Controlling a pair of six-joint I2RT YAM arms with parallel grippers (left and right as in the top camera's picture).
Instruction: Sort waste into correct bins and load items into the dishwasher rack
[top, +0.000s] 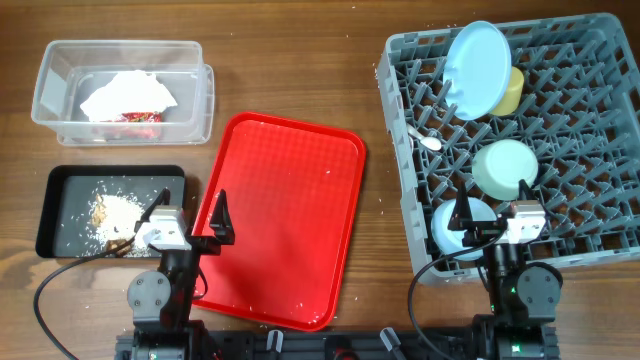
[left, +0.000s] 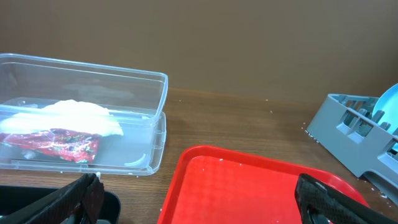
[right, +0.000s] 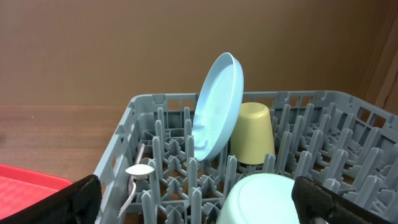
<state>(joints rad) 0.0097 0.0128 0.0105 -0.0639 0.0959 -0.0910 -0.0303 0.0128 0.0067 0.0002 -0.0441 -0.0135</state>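
Note:
The grey dishwasher rack (top: 600, 130) at the right holds a pale blue plate (top: 478, 70) on edge, a yellow cup (top: 512, 92), a white spoon (top: 428, 140), a mint-green bowl (top: 505, 165) and a pale blue bowl (top: 450, 228). A white napkin (top: 128, 93) and a red wrapper (top: 135, 117) lie in the clear tub (top: 195, 100). Rice scraps (top: 115, 212) lie in the black tray (top: 60, 175). My left gripper (top: 188, 215) is open and empty between black tray and red tray. My right gripper (top: 493, 210) is open and empty over the rack's near edge, near the mint bowl (right: 261, 199).
The red serving tray (top: 290, 200) lies in the middle of the wooden table, with only a few crumbs on it. In the left wrist view the clear tub (left: 158, 118) is ahead to the left and the rack's corner (left: 348, 130) far right.

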